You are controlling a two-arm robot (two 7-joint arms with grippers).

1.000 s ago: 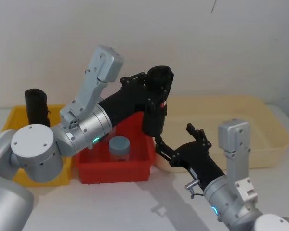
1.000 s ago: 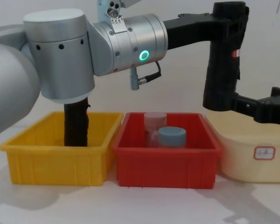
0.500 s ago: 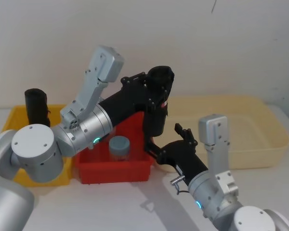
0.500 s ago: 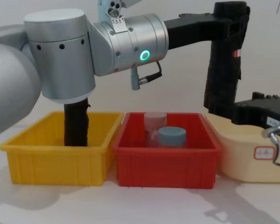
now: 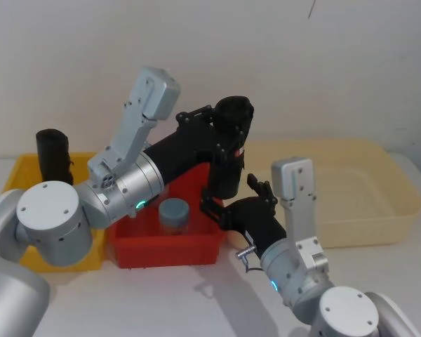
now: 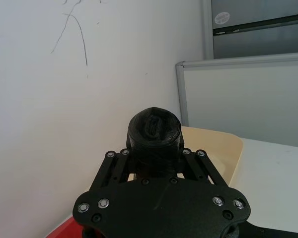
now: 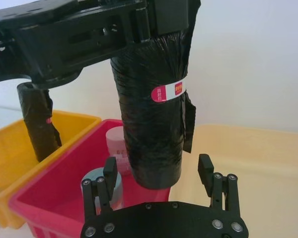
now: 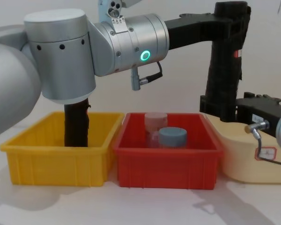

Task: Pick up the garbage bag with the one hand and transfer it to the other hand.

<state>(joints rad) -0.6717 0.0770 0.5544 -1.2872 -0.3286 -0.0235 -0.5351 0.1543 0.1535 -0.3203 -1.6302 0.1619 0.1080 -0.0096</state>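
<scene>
The garbage bag [image 5: 228, 158] is a black roll with a small red mark, held upright above the gap between the red bin and the cream tray. My left gripper [image 5: 229, 126], on the green-ringed arm, is shut on its upper part; in the left wrist view the roll's top [image 6: 153, 133] sticks out between the fingers. My right gripper [image 5: 233, 198] stands open just below. In the right wrist view its fingers [image 7: 109, 171] flank the roll's lower end [image 7: 154, 148] with a gap on each side. The chest view shows the roll [image 8: 223, 70] hanging over that gripper [image 8: 227, 107].
A red bin [image 5: 168, 254] under the left arm holds a blue-lidded jar [image 5: 174, 213] and a clear one. The yellow bin [image 8: 51, 159] on the left holds another black roll [image 5: 52, 154] standing upright. A large cream tray [image 5: 358, 228] lies at the right.
My right gripper has swung left across the tray's front, and its open fingers now straddle the roll's lower end. The left arm and the roll have stayed put.
</scene>
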